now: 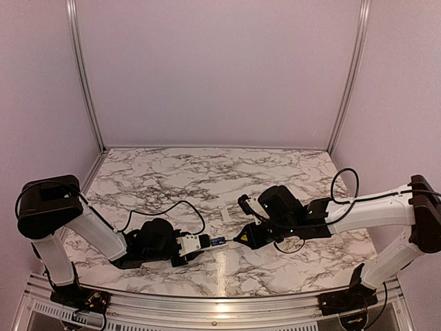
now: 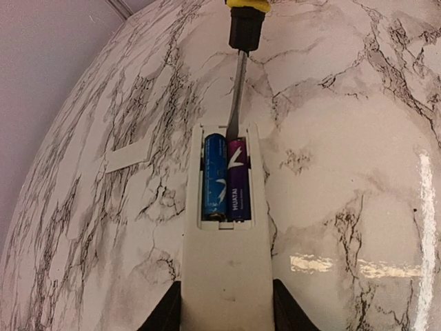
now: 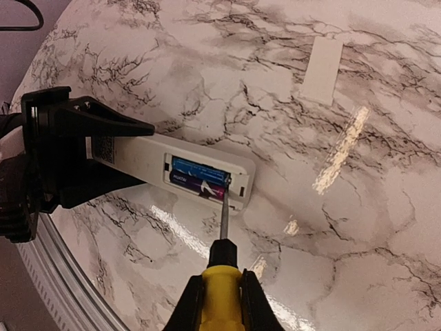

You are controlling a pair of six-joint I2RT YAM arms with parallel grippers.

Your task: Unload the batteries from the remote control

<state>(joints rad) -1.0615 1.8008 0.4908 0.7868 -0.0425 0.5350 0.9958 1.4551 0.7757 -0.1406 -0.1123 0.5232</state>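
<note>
Left gripper (image 2: 227, 310) clamps the slim white plastic remote control (image 3: 148, 155) steady so right gripper (image 3: 219, 303), clenching a yellow-handled screwdriver (image 2: 238, 89), can pry blue-and-purple cylindrical batteries (image 2: 215, 176).

Remote control (image 3: 141, 153) lies on marble table (image 3: 386, 227), batt. bay open, facing up. L gripper (image 3: 120, 155) clamps remote control at dark-label end, black fingers either side. Two batteries (image 3: 196, 176) side by side in bay: one blue, one purple. Screwdriver (image 3: 223, 255) shaft runs from yellow handle to bay's free end, tip at purple batt. end. R gripper (image 3: 220, 296) closed on handle. White cover piece (image 3: 322, 69) flat on table, well apart from remote control, off to one side of its free end.
</note>
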